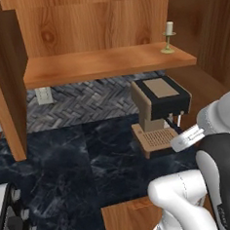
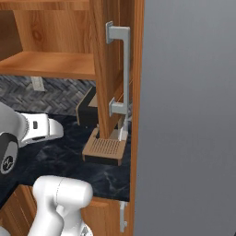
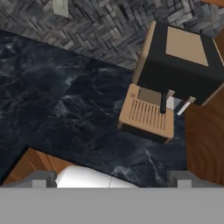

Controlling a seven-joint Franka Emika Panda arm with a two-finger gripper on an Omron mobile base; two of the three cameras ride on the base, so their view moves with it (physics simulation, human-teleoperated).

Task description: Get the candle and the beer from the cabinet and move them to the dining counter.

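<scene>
The cabinet stands open, its wooden shelf bare on the left. The candle, cream-white on a small brass holder, stands upright at the shelf's right end. In the right base view the cabinet's open door is seen edge-on, with its silver bar handle. My gripper is open with nothing between its fingertips. It hangs low over the worktop, well below the shelf and in front of the coffee machine. The beer and the dining counter are out of view.
A tan and black coffee machine sits on the dark marble worktop under the shelf's right end. A wall outlet is set in the herringbone backsplash. A flat grey panel rises on the right. A stove edge shows at the lower left.
</scene>
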